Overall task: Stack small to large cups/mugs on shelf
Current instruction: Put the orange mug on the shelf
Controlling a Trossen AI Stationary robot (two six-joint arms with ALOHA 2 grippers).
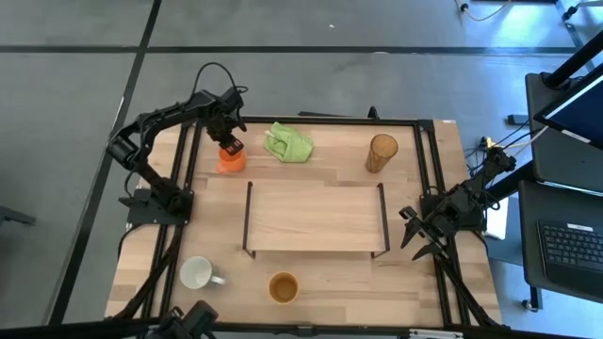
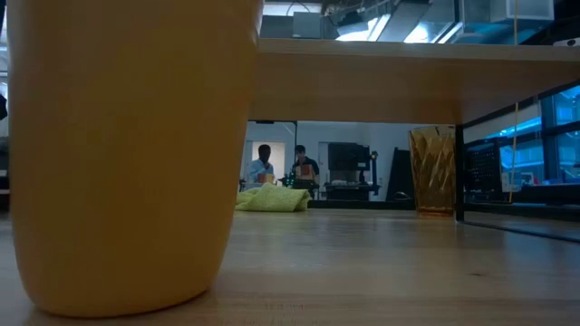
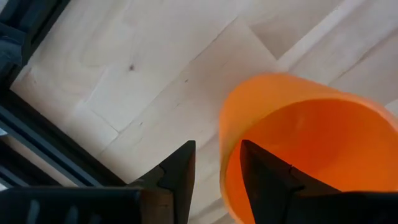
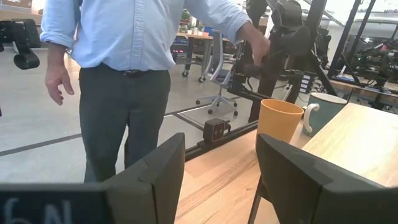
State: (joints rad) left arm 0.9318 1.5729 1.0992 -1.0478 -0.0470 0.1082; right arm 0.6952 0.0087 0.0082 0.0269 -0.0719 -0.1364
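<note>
1. Pale wooden tabletop; a person stands beyond its near edge.
2. Small orange mug, glossy and open-topped, sits near the far left corner.
3. Left gripper fingers straddle its rim, one inside, not yet clamped.
4. Right gripper waits at the right edge, fingers spread, empty.

arms: two, dark, jointed, matte | cables: black, looped above left arm | left tool: two dark wedge fingers | right tool: broad dark angular fingers, white lettering on its body
</note>
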